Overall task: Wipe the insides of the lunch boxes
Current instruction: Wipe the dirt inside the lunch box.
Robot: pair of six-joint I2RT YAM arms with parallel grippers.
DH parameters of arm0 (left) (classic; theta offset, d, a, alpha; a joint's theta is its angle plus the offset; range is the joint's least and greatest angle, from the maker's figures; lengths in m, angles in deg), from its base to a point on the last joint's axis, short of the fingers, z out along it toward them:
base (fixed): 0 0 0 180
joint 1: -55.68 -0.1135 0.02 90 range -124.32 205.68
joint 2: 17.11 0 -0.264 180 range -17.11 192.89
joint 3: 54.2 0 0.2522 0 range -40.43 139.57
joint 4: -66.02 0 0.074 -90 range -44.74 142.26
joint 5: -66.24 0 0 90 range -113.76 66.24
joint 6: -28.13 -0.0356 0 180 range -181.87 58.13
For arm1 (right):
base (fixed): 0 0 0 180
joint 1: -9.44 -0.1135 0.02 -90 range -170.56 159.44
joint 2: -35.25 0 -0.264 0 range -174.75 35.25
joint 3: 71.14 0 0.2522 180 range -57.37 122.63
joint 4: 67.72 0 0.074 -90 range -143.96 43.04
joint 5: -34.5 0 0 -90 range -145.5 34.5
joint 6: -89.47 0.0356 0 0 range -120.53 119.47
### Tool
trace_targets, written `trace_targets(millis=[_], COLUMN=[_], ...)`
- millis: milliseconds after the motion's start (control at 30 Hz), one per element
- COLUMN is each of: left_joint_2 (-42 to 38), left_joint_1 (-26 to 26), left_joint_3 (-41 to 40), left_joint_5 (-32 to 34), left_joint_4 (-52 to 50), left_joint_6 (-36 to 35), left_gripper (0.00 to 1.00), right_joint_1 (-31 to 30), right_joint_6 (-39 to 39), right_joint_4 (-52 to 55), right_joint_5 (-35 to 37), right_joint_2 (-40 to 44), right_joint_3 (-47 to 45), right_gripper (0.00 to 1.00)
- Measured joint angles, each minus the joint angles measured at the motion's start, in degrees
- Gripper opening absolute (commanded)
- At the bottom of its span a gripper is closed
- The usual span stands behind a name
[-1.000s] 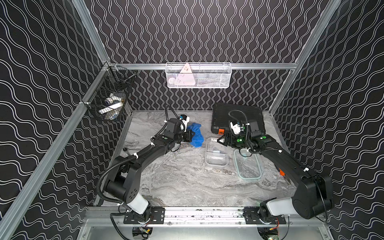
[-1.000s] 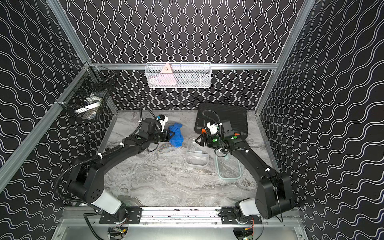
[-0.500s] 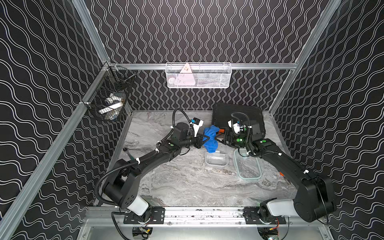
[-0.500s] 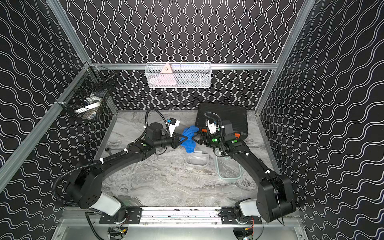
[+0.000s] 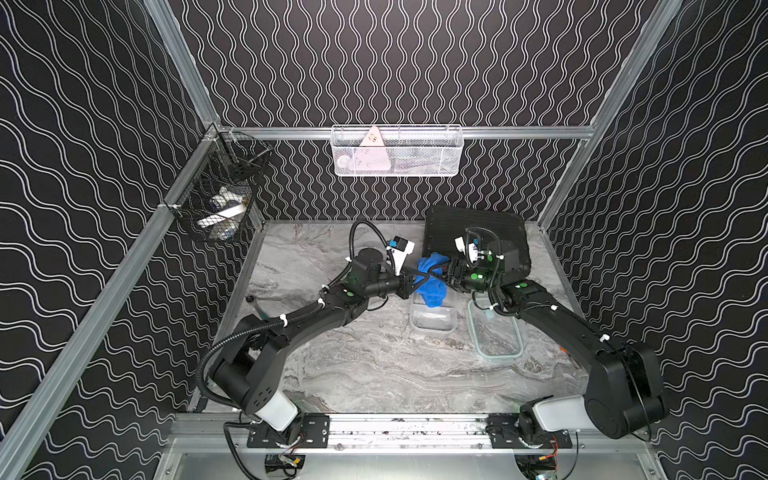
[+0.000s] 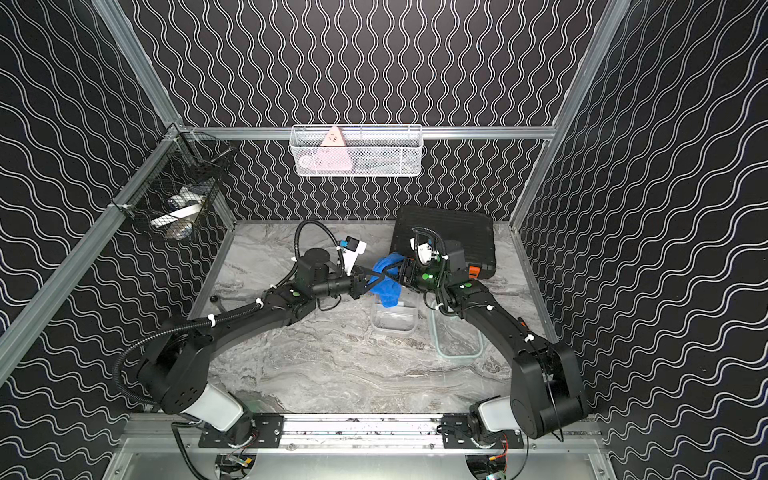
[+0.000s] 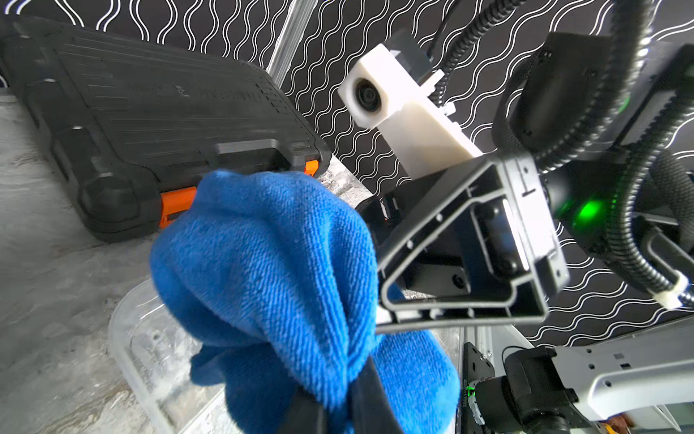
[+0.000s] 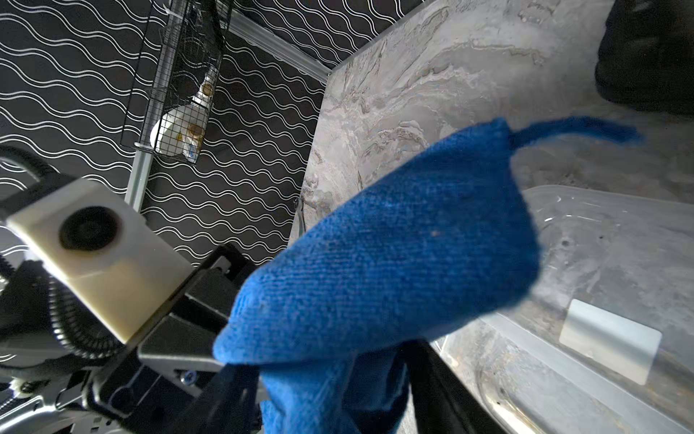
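Remote view: my left gripper (image 7: 336, 402) pinches a blue cloth (image 5: 432, 286) tight above the far end of the clear box (image 5: 432, 330). The fingers of my right gripper (image 8: 330, 390) straddle the same cloth; I cannot tell whether they grip. The lid (image 5: 494, 332) lies at the box's 3 o'clock, a black case (image 5: 478, 232) at 12.

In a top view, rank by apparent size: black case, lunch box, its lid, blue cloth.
1. black case, partly hidden
2. lid
3. lunch box, partly under the blue cloth
4. blue cloth; it hangs above the box, nearer the camera, so these last two are unsure
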State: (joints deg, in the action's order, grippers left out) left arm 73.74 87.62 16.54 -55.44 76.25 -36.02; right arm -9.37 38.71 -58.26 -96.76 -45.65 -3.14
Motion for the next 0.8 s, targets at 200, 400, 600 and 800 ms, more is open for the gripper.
trace_targets(millis=[200,400,600,800], left_joint_2=[-0.02,-1.51,-3.08,-2.69], left_joint_1=[0.26,0.26,0.24,0.22], left_joint_3=[-0.2,-0.2,0.31,-0.11], left_joint_5=[0.26,3.13,8.96,11.13], left_joint_4=[0.26,-2.4,-9.92,-17.22], left_joint_6=[1.01,-0.35,-3.56,-5.97], left_gripper=[0.4,0.61,0.7,0.68], right_joint_1=[-0.04,-0.04,-0.61,-5.09], right_joint_6=[1.27,-2.64,-8.81,-13.31], right_joint_4=[-0.2,6.6,15.78,22.67], right_joint_5=[0.37,5.03,14.6,21.94], right_joint_2=[0.83,1.7,0.13,-4.79], right_joint_3=[0.24,3.85,6.64,11.65], right_gripper=[0.13,0.0,0.0,0.0])
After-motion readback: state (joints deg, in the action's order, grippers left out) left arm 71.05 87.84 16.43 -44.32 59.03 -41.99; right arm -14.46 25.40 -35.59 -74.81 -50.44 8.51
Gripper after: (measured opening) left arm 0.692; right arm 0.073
